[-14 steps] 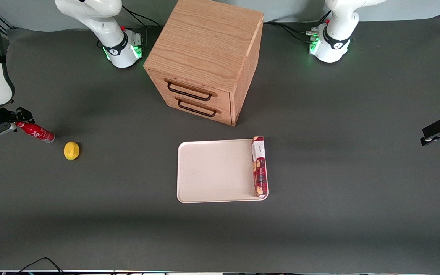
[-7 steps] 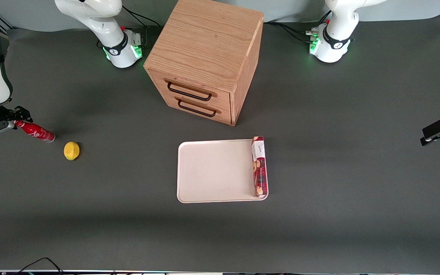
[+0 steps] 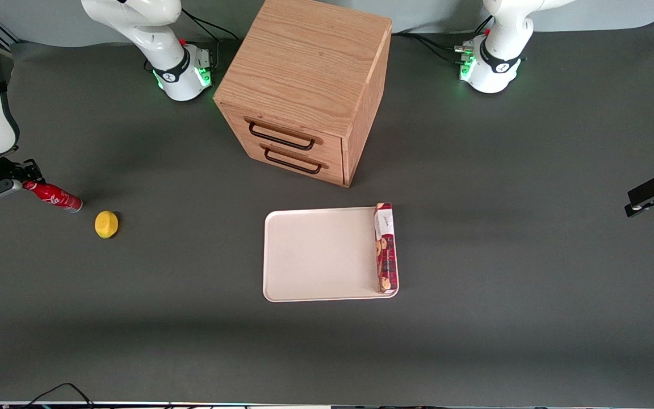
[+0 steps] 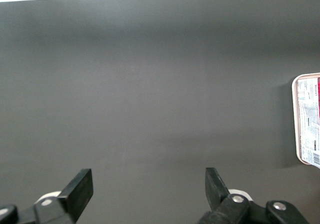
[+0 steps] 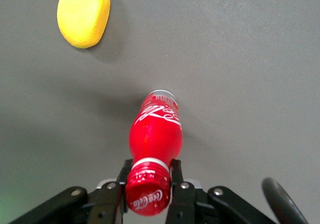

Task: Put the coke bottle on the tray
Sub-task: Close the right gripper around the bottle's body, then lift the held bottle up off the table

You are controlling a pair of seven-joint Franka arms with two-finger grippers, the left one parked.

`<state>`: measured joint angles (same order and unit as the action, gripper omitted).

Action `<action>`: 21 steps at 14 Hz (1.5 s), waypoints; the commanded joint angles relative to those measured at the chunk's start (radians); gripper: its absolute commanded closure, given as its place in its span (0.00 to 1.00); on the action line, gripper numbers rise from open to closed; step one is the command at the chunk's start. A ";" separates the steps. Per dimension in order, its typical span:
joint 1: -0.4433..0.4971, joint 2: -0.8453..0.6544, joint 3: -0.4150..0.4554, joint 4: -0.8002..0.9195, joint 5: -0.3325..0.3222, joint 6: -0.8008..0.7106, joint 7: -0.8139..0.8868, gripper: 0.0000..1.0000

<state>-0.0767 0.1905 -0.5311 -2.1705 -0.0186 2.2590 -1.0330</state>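
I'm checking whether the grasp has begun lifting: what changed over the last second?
The right arm's gripper, shut on the neck of the small slim red coke bottle, has hardly moved; the bottle's base stays put. The yellow lemon, cream-white rectangular tray, red biscuit box and wooden drawer cabinet stayed put.

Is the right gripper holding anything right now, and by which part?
Yes: the gripper is shut on the coke bottle, fingers clamped at its neck, just below the red cap.

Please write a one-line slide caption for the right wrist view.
Gripper closed around the neck of the coke bottle, base toward the table, lemon lying nearby.
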 commanded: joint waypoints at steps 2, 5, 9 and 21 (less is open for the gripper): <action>0.006 -0.019 -0.003 -0.006 0.022 -0.010 -0.035 1.00; 0.026 -0.054 -0.003 0.009 0.016 -0.059 -0.016 1.00; 0.066 -0.086 0.005 0.144 -0.004 -0.232 0.010 1.00; 0.058 -0.030 0.541 0.828 0.034 -0.786 0.718 1.00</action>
<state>-0.0107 0.0923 -0.0865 -1.4594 -0.0132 1.5110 -0.4536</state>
